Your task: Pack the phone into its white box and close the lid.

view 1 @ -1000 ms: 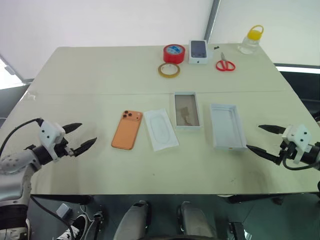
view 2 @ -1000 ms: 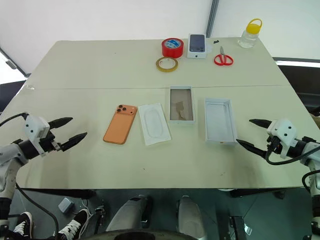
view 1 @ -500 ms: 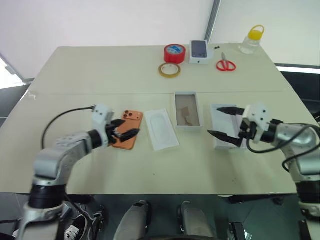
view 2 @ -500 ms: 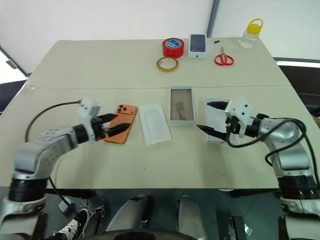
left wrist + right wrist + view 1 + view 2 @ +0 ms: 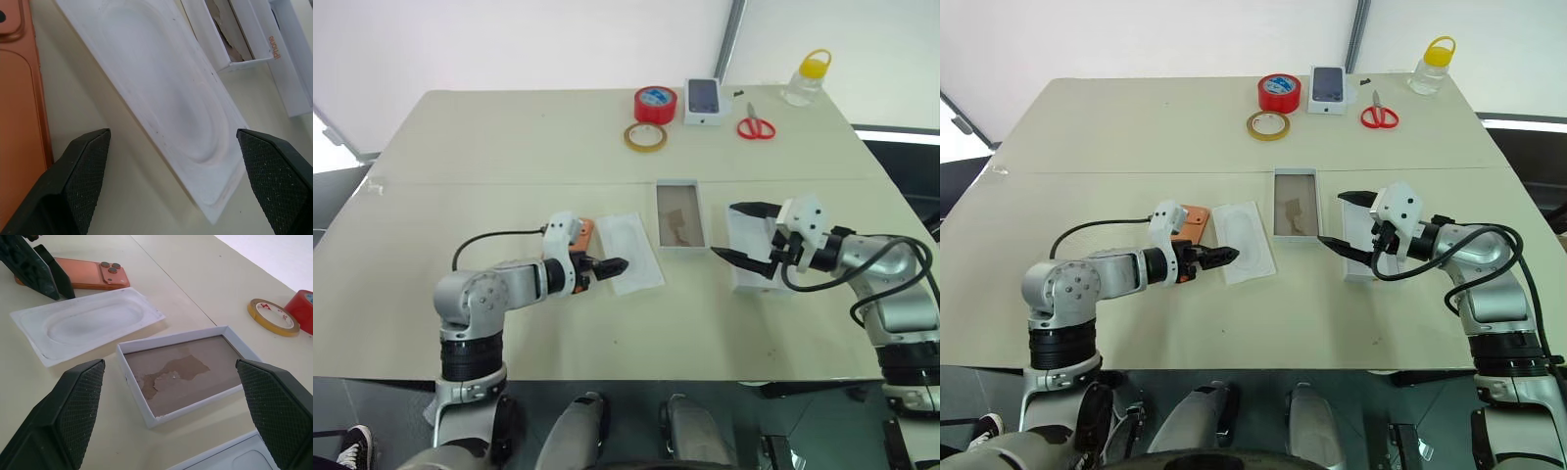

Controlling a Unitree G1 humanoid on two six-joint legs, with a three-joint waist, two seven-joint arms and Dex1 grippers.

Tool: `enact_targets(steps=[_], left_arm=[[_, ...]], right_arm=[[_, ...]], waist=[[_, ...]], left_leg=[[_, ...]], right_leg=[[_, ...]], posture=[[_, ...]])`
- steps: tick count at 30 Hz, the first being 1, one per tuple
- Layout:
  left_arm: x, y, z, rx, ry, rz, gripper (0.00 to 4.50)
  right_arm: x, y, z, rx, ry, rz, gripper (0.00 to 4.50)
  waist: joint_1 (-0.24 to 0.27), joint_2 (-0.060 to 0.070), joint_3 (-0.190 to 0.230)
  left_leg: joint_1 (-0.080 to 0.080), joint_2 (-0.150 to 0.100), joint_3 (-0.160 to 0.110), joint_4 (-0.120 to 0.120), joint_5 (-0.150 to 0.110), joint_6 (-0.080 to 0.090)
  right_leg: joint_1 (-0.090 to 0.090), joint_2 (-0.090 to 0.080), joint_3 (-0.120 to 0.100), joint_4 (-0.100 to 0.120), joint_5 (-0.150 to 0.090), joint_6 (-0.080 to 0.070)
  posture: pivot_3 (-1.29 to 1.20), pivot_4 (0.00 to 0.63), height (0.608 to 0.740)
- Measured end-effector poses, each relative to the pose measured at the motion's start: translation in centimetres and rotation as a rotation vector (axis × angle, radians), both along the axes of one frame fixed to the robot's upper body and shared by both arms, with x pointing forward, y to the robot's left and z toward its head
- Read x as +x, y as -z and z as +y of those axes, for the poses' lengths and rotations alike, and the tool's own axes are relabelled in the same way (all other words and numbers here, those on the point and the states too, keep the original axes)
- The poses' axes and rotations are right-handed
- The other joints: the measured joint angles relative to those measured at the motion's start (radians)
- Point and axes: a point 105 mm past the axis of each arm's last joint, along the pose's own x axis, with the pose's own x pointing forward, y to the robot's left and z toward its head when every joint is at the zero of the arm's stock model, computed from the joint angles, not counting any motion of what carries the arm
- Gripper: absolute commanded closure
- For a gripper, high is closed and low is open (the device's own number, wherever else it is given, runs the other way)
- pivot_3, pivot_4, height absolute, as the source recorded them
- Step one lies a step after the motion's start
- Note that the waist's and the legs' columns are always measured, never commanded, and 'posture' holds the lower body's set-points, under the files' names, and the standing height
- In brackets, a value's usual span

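The orange phone [image 5: 1197, 216] lies face down left of centre, mostly hidden behind my left hand. My left gripper [image 5: 619, 264] is open, low over the near left part of the flat white insert [image 5: 636, 240], just right of the phone [image 5: 19, 122]. The white box [image 5: 680, 215] with its torn brownish floor sits right of the insert. Right of that lies the lid [image 5: 1361, 264], inner side up. Above the lid's left side my right gripper [image 5: 722, 229] hangs open, pointing at the box [image 5: 181, 377], holding nothing.
Along the far edge stand a red tape roll [image 5: 654, 104], a yellowish tape ring [image 5: 645, 137], a small white box with a phone picture [image 5: 703, 100], red scissors [image 5: 755, 126] and a yellow-capped bottle [image 5: 803, 80]. The table's near edge runs close below both arms.
My left gripper swept right from the table's left side, past the phone, to the insert, rolling as it went. My right gripper came in leftward over the lid, then held still.
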Motion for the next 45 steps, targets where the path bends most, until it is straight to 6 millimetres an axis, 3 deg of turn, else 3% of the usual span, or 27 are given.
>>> enact_targets(steps=[9,14,17,23,24,33,38,41,45], left_arm=[[0.9,0.1,-1.1,-0.23,-0.106,0.09,0.17],[1.8,0.2,-1.8,-0.274,-0.12,0.106,0.17],[2.0,0.4,-1.9,-0.279,-0.126,0.111,1.03],[2.1,1.4,-1.6,-0.3,-0.162,0.17,4.16],[2.2,1.1,-1.7,-0.302,-0.156,0.163,4.48],[2.8,0.5,-0.5,-0.373,-0.216,0.197,4.48],[3.0,0.0,1.7,-0.314,-0.23,0.205,4.48],[3.2,-1.5,1.7,-0.314,-0.185,0.183,4.48],[3.5,-2.4,1.7,-0.319,-0.161,0.165,4.48]], right_arm=[[0.0,0.2,0.0,0.004,0.007,-0.008,0.03],[0.0,0.2,0.1,0.007,0.004,-0.011,0.03],[0.0,0.2,0.2,0.008,0.001,-0.011,0.0],[0.0,0.3,0.2,0.001,0.001,-0.016,0.0],[0.0,0.2,0.2,0.001,0.0,-0.018,0.0],[-0.4,1.0,1.0,-0.016,-0.033,0.021,0.0],[-0.6,3.4,2.6,-0.107,-0.094,0.088,0.0],[0.4,4.6,3.2,-0.163,-0.106,0.118,0.0],[2.5,3.2,4.4,-0.183,-0.136,0.088,0.0]], waist=[[0.006,0.0,0.0],[0.021,0.0,0.0],[0.023,0.0,0.0],[0.023,-0.001,0.0],[0.023,0.0,0.0],[0.015,-0.001,0.0],[0.011,-0.001,0.0],[0.011,-0.001,0.0],[-0.001,-0.002,0.001]], left_leg=[[0.0,0.0,0.0,0.001,0.0,0.0],[0.0,-0.001,0.001,0.001,0.0,0.0],[0.0,-0.001,0.001,0.001,0.0,-0.001],[0.0,-0.001,0.001,0.001,0.0,-0.001],[0.0,-0.001,0.001,0.0,0.0,-0.001],[0.001,0.0,0.002,0.0,0.0,-0.001],[0.0,0.0,0.002,0.0,0.0,-0.001],[0.0,0.0,0.002,0.0,0.001,-0.001],[0.0,0.0,0.002,0.0,0.001,-0.002]], right_leg=[[0.002,-0.001,-0.001,-0.001,0.0,0.0],[0.002,-0.001,-0.001,-0.001,0.0,0.0],[0.002,-0.001,0.0,-0.001,0.0,0.0],[0.001,-0.001,0.0,-0.002,0.0,0.0],[0.002,-0.001,0.0,-0.002,0.0,0.0],[0.001,0.0,0.0,-0.001,0.0,0.0],[0.0,0.0,0.0,-0.001,0.0,0.0],[0.0,0.0,-0.001,-0.001,0.0,0.0],[-0.001,0.0,-0.001,-0.001,0.0,0.0]], posture=[[0.0,0.15,0.74],[0.0,0.15,0.74],[0.0,0.15,0.74],[0.0,0.15,0.74],[0.0,0.15,0.74],[0.0,0.15,0.74],[0.0,0.15,0.74],[0.0,0.15,0.74],[0.0,0.15,0.74]])
